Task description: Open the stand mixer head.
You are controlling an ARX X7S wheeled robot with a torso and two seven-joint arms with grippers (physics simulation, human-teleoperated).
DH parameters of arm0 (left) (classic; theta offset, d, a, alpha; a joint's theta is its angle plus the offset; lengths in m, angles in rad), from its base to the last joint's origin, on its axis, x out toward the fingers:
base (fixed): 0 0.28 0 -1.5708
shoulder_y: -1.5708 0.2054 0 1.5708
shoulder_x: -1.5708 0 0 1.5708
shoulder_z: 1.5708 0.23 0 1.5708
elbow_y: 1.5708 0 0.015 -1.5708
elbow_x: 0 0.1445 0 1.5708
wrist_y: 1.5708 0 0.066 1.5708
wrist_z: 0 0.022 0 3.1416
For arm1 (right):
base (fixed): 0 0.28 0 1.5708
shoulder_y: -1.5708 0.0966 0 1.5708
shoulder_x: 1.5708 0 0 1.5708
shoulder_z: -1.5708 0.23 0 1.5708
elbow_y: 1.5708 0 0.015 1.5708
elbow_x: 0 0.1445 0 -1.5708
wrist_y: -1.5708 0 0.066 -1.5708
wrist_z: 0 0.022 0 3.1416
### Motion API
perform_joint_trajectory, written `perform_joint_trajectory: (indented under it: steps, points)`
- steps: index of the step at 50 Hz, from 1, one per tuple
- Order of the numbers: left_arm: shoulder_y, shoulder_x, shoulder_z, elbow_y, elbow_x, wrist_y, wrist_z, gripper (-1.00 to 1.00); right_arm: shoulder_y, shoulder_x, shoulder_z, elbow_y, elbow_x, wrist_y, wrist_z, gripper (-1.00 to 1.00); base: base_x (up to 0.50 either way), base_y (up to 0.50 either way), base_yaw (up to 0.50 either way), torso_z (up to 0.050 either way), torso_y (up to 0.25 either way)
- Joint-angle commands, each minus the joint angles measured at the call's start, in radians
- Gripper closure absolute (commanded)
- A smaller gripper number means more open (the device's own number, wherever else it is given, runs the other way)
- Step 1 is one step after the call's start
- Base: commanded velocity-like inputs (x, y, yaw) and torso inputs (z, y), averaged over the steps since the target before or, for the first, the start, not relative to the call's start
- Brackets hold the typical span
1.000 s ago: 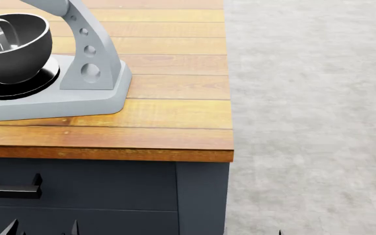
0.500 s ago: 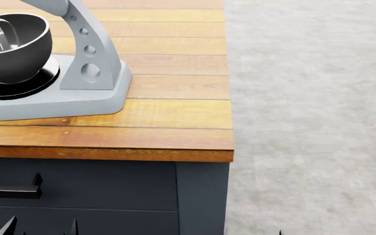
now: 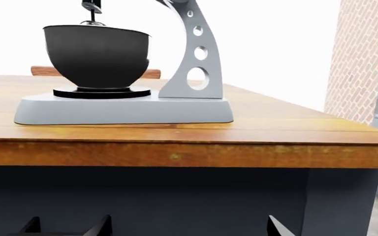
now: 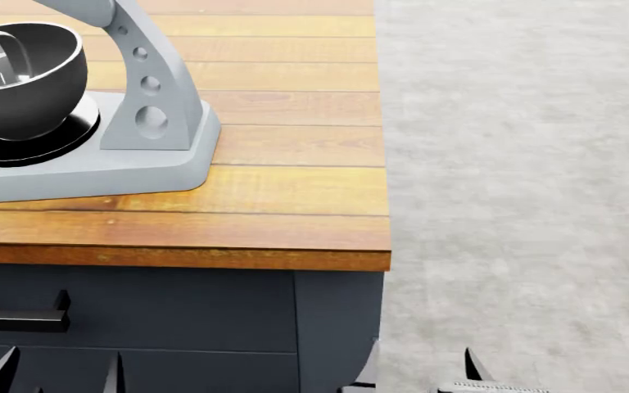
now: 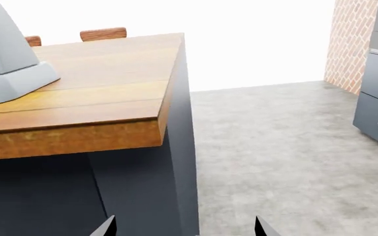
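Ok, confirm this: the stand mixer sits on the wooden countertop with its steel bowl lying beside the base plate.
Not quite. The stand mixer does sit on the wooden countertop, but the steel bowl stands upright on the base plate, under the beater. The left wrist view shows it clearly.

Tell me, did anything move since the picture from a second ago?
Both pincers rose a little into the head view's bottom edge: the left pincer and the right pincer. Neither grabbed anything. The stand mixer, its bowl and the wooden counter stayed put.
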Motion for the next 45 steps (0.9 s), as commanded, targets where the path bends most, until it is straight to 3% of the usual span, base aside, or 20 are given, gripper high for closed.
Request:
perform_joint_trajectory:
  steps: [1, 3, 6, 23, 26, 30, 33, 45]
  points:
    - [0.012, -0.023, 0.012, 0.026, 0.024, 0.058, -0.001, -1.0, 0.038, 0.015, 0.001, -0.122, 0.102, 0.168, -0.068, -1.0, 0.0, 0.0, 0.0, 0.0, 0.0]
    - [0.009, -0.024, 0.015, 0.018, 0.015, 0.048, 0.003, -1.0, 0.016, 0.024, -0.041, -0.067, -0.043, -0.003, -0.017, -1.0, 0.0, 0.0, 0.0, 0.0, 0.0]
    - [0.007, -0.021, 0.011, 0.013, 0.029, 0.036, -0.02, -1.0, 0.024, 0.025, -0.058, -0.034, -0.102, -0.049, 0.02, -1.0, 0.0, 0.0, 0.0, 0.0, 0.0]
    - [-0.008, -0.029, 0.019, 0.059, 0.026, -0.048, -0.055, -1.0, 0.017, 0.042, -0.05, -0.076, -0.079, -0.046, 0.043, -1.0, 0.0, 0.0, 0.0, 0.0, 0.0]
    - [-0.039, -0.076, -0.007, 0.202, -0.048, -0.168, -0.035, -1.0, 0.05, 0.056, -0.028, -0.159, -0.098, 0.03, 0.085, -1.0, 0.0, 0.0, 0.0, 0.0, 0.0]
    - [-0.145, -0.137, -0.096, 0.439, -0.137, -0.433, -0.104, -1.0, 0.183, 0.084, 0.014, -0.317, -0.081, 0.266, 0.118, -1.0, 0.0, 0.0, 0.0, 0.0, 0.0]
    - [-0.218, -0.159, -0.12, 0.517, -0.153, -0.541, -0.146, -1.0, 0.258, 0.087, 0.045, -0.428, -0.044, 0.384, 0.125, -1.0, 0.0, 0.0, 0.0, 0.0, 0.0]
    - [-0.302, -0.173, -0.161, 0.598, -0.209, -0.66, -0.196, -1.0, 0.368, 0.105, 0.062, -0.487, 0.006, 0.499, 0.117, -1.0, 0.0, 0.0, 0.0, 0.0, 0.0]
